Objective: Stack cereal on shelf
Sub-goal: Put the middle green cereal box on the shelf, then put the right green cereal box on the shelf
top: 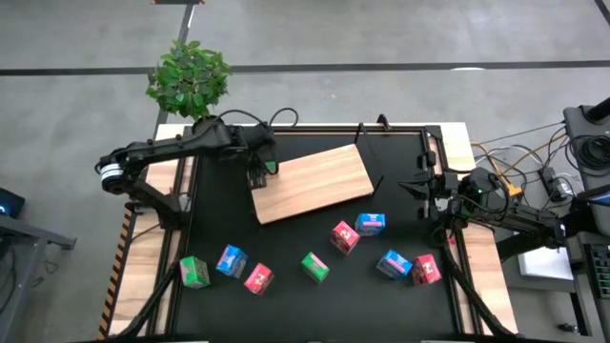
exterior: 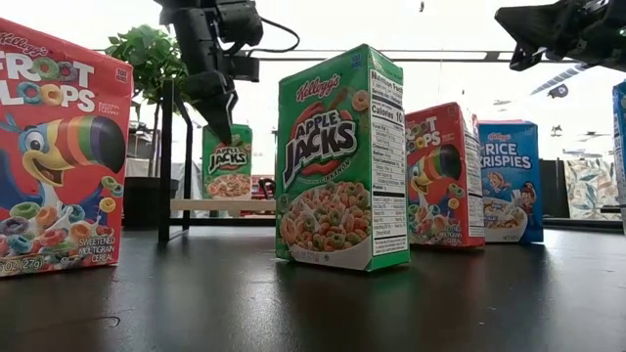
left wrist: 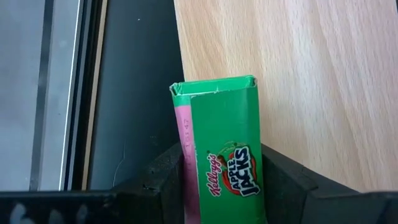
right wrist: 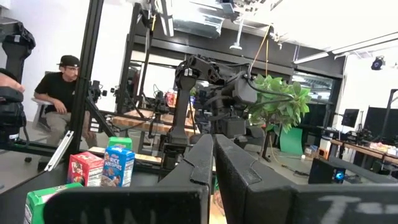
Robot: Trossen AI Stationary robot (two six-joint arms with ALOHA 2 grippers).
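My left gripper (top: 259,171) (exterior: 220,122) (left wrist: 221,171) hangs over the far-left corner of the light-wood shelf board (top: 315,186) (left wrist: 298,81), shut on a green Apple Jacks box (top: 271,168) (exterior: 228,161). Several more cereal boxes stand on the black mat near the table's front edge: green (top: 194,272) (top: 315,267), blue (top: 232,260) (top: 371,223) (top: 393,264), and pink-red (top: 258,277) (top: 344,236) (top: 426,270). My right gripper (top: 422,186) (right wrist: 213,143) waits shut, raised at the table's right side. My left gripper pinches the green box between its two fingers (left wrist: 163,177), one on each narrow side, at the box's upper end (left wrist: 224,186). The fingers come from above, pointing down. The box stands upright below them, its lower end (left wrist: 214,87) at the board's left edge, seemingly on the wood.
A potted plant (top: 188,74) stands beyond the table's far-left corner. Black frame rails (top: 434,162) border the mat, and cables (top: 515,181) lie at the right. The rest of the board is bare wood. A person (right wrist: 59,87) sits in the room behind.
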